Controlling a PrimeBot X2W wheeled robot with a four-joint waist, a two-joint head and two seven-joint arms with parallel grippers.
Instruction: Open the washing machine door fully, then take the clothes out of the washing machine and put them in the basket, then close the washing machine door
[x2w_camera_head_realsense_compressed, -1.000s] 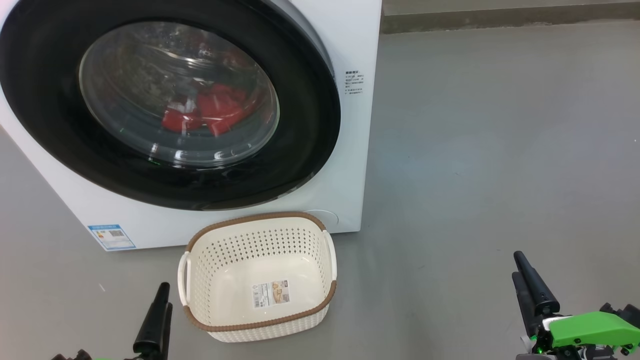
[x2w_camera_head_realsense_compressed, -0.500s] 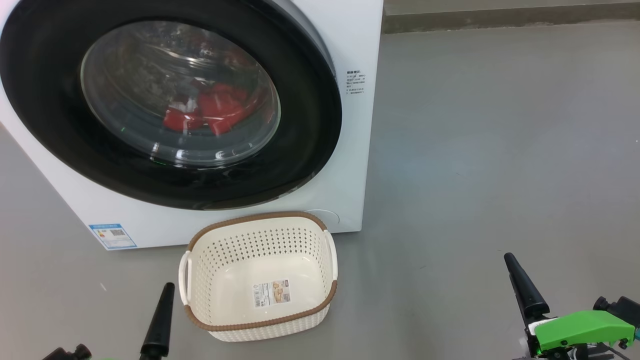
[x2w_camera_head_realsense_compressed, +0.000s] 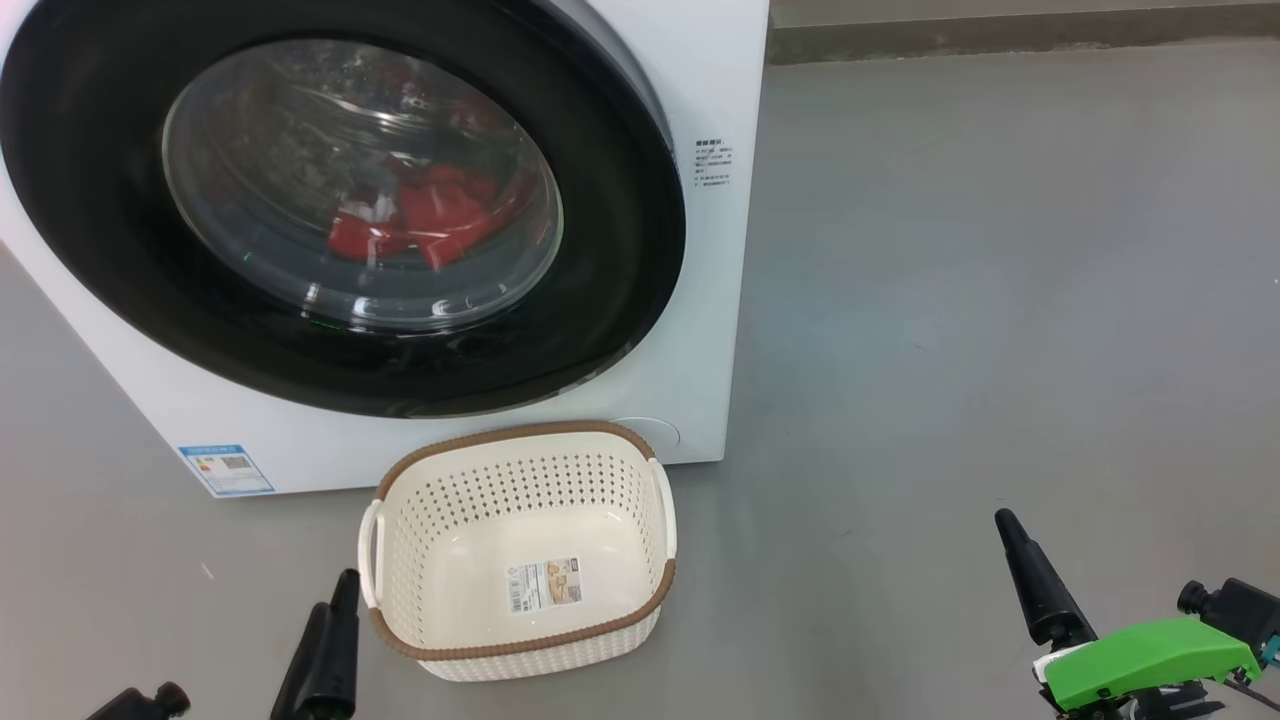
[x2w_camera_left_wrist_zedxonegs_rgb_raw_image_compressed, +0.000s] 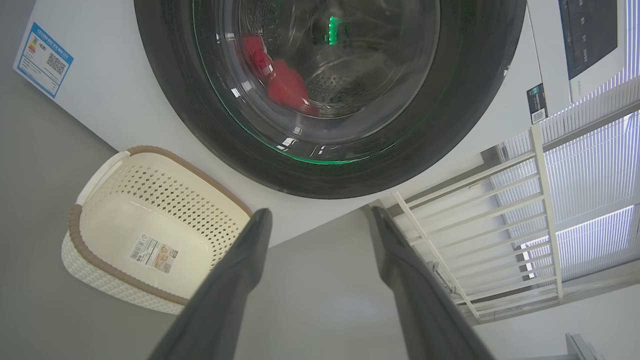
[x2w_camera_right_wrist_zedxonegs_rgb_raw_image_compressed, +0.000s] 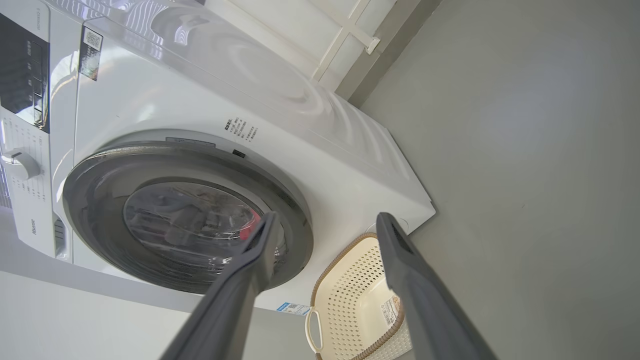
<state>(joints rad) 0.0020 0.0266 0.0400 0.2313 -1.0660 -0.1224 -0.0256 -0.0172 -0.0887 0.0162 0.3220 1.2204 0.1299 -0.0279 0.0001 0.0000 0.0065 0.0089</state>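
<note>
The washing machine door (x2w_camera_head_realsense_compressed: 620, 250) is slightly ajar, its black rim standing off the white washing machine (x2w_camera_head_realsense_compressed: 715, 330). The red clothes (x2w_camera_head_realsense_compressed: 430, 225) lie in the drum behind the glass. The cream basket (x2w_camera_head_realsense_compressed: 520, 437) stands empty on the grey floor, just in front of the machine and below the door. The left jaws are spread wide, holding nothing, with the fingers (x2w_camera_left_wrist_zedxonegs_rgb_raw_image_compressed: 240, 270) low beside the basket's near left corner. The right jaws are also wide and empty, with the fingers (x2w_camera_right_wrist_zedxonegs_rgb_raw_image_compressed: 405, 270) well off to the right over bare floor.

I think the nearest risk is the left fingers clipping the basket's handle as I raise that arm, which would push the basket out of place. The glossy rim also looks hard to grip, so a finger could slip off it. A half-open door would then block my reach into the drum.

Compared with a second ago, the left fingers have edged closer to the basket. The right finger has leaned inward, and its green mount sits about as high as before. The door, clothes and basket are unchanged.
</note>
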